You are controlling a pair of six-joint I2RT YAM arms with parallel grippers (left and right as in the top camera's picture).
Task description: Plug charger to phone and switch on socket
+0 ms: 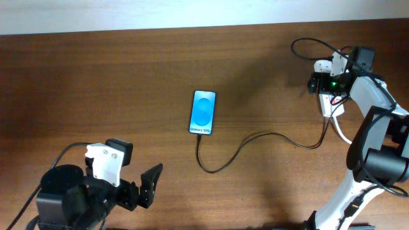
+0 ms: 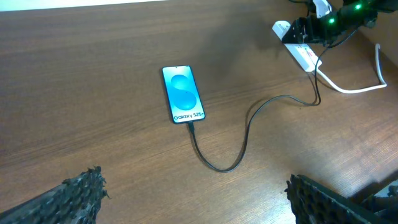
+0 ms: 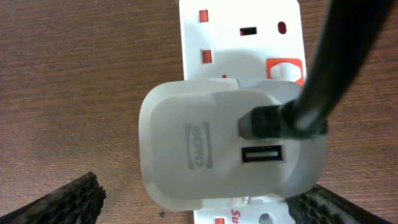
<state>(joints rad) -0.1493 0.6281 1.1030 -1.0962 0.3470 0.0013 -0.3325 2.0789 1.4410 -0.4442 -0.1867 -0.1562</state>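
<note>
The phone [image 1: 203, 112] lies screen up mid-table, its blue screen lit; it also shows in the left wrist view [image 2: 182, 94]. The charger cable [image 1: 243, 148] runs from the phone's lower edge, where its connector sits, in a loop [image 2: 239, 152] to the right. There it enters a white adapter [image 3: 230, 149] seated in the socket [image 3: 242, 37]. The socket lies at the far right [image 1: 331, 103] [image 2: 300, 51] and has a red switch [image 3: 285, 68]. My right gripper [image 3: 202, 208] is open, hovering over the adapter with a finger on either side. My left gripper [image 2: 199, 199] is open and empty near the front left [image 1: 147, 185].
The socket's thick white cord [image 2: 354, 87] curves away to the right. The right arm's base [image 1: 377, 160] stands at the front edge, right of centre. The table's back edge meets a pale wall [image 1: 192, 13].
</note>
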